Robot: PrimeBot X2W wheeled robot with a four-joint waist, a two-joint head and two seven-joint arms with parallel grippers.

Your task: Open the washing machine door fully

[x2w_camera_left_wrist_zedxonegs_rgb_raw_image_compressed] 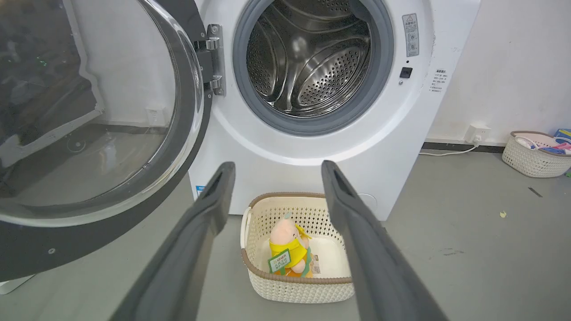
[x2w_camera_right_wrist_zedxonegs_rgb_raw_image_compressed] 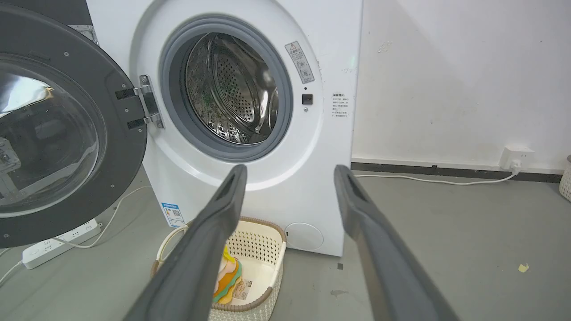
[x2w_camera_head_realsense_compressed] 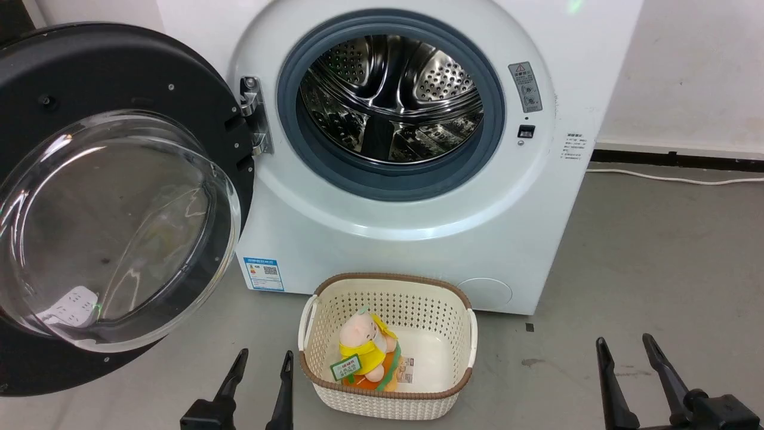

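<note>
The left gripper (x2w_camera_head_realsense_compressed: pixel 265 355) and right gripper (x2w_camera_head_realsense_compressed: pixel 624 341) sit low above the floor (x2w_camera_head_realsense_compressed: pixel 656 251), each with its fingers spread apart and holding nothing. The washing machine door (x2w_camera_head_realsense_compressed: pixel 119 65) stands swung out to the left of the drum opening (x2w_camera_head_realsense_compressed: pixel 391 98), hung on its metal hinge (x2w_camera_head_realsense_compressed: pixel 256 116). It is a glossy black ring dotted with small screws around a bulging clear glass bowl (x2w_camera_head_realsense_compressed: pixel 107 233), apart from both grippers.
</note>
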